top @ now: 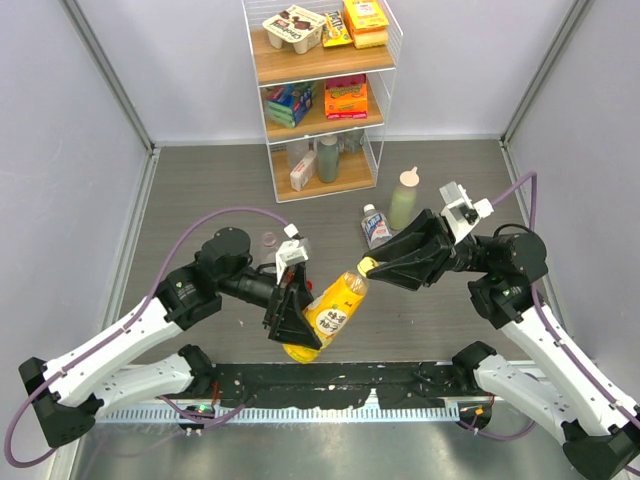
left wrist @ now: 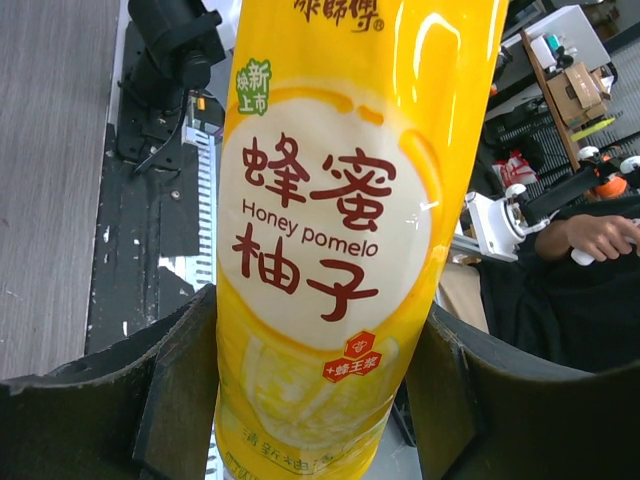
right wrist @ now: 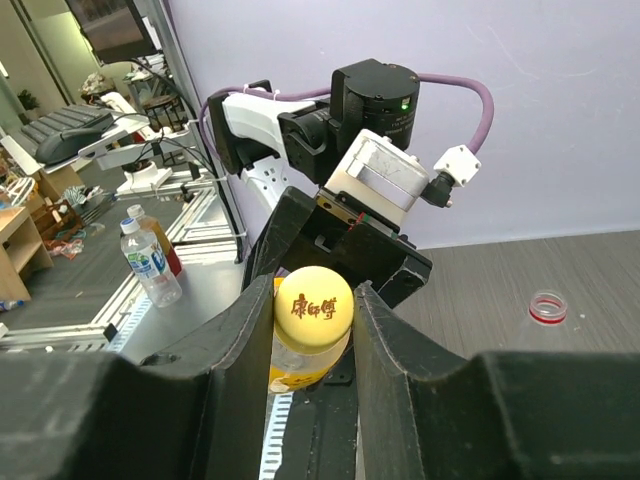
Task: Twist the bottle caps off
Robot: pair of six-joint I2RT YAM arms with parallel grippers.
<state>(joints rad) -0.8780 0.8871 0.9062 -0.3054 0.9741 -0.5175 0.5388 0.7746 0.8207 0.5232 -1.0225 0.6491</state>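
One yellow-orange juice bottle (top: 335, 312), labelled Honey pomelo, is hanging tilted above the near middle of the table (top: 200, 190), its yellow cap (right wrist: 314, 308) pointing far and right. The left gripper (top: 298, 318) is clamping the bottle's body, and the right gripper (top: 375, 268) is pinching the cap. At the far side, a wire rack (top: 310, 62) is carrying snack boxes on its upper shelves and bottles on its lowest.

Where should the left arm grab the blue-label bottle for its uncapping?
Grip the blue-label bottle across its labelled body, below the white cap, so the cap stays free to twist. It appears to lie on its side, and the pale green bottle stands close on its right, so coming in from the open left side looks safest.
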